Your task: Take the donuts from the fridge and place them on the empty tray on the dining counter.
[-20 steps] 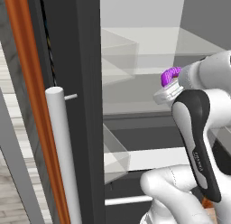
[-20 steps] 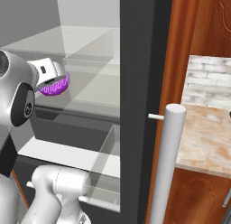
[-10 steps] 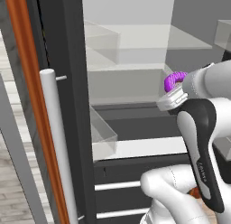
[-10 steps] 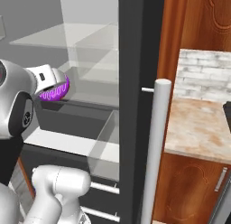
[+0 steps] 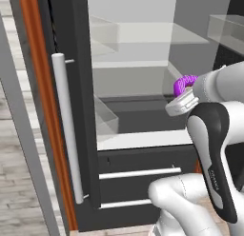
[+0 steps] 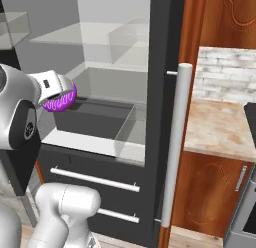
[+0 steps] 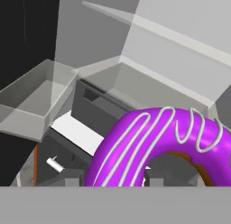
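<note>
The gripper [image 6: 64,94] is clamped on a purple donut [image 7: 162,144], out in front of the open fridge [image 5: 143,63]. Glass shelves and white walls inside; beside it, wood cabinets and a stone counter [image 6: 220,129].

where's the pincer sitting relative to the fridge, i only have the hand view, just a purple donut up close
Observer: The pincer holds the donut in front of the open fridge, level with its middle shelf.
Operator: door side?
Observer: In the left base view a white handle stands left of the opening.
Operator: anything right of the fridge?
Observer: A stone counter on wooden cabinets.
</note>
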